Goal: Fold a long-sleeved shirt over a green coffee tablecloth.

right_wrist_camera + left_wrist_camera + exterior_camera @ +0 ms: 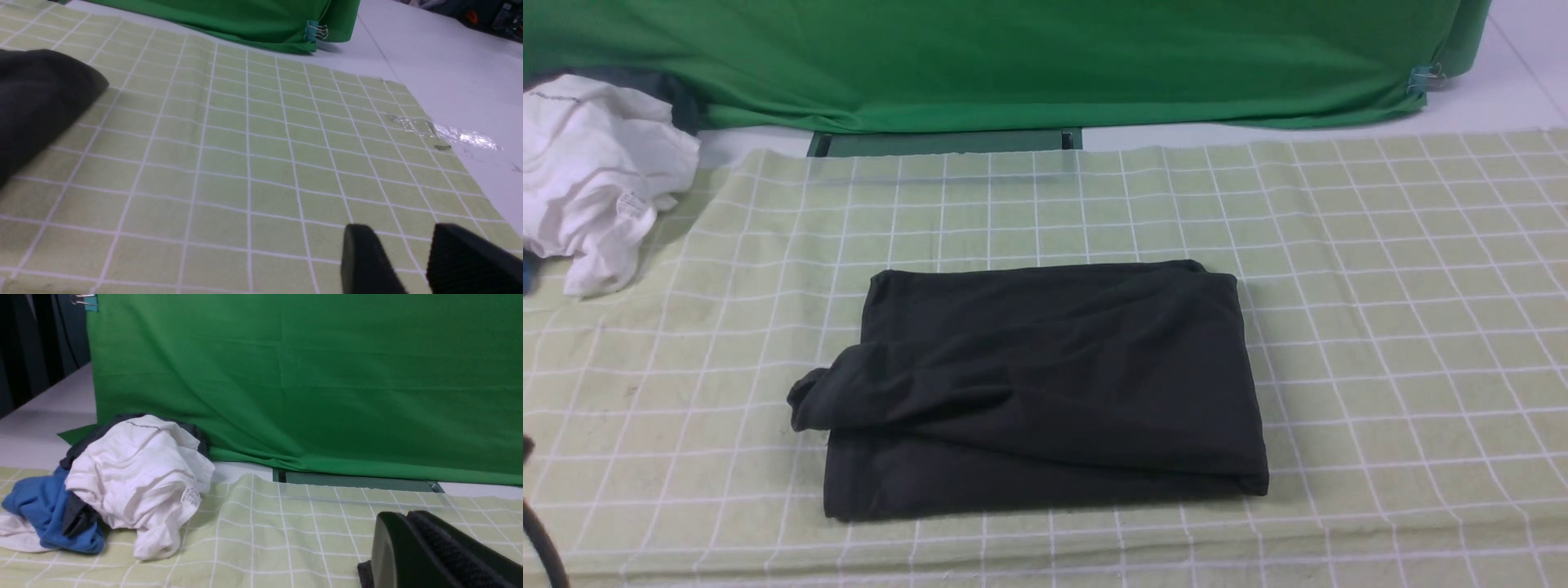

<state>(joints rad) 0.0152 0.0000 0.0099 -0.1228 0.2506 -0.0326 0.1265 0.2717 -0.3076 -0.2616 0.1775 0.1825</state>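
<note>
- Front view: the long-sleeved shirt [1045, 384] lies folded into a rough rectangle in the middle of the green coffee tablecloth [1405, 269]. One sleeve cuff [809, 400] bulges out past its left edge. No arm reaches over it. A crumpled white garment [592, 175] sits at the far left, and a green backdrop [1013, 57] hangs behind.
- Left wrist view: the left end effector [441, 555] is clenched with nothing between its pads, above the checked cloth. The white garment rests on a blue garment [41, 514]. Only a bit of the shirt is in sight here.
- Right wrist view: the right end effector [412, 261] stands released, its jaws apart and empty above bare tablecloth; a corner of the black shirt shows well apart from it.
- Handling, as I judge it: the knit is soft, light and limp, so it will sag and slide when lifted. To tidy it, pinch the protruding cuff or a folded corner through all layers.
</note>
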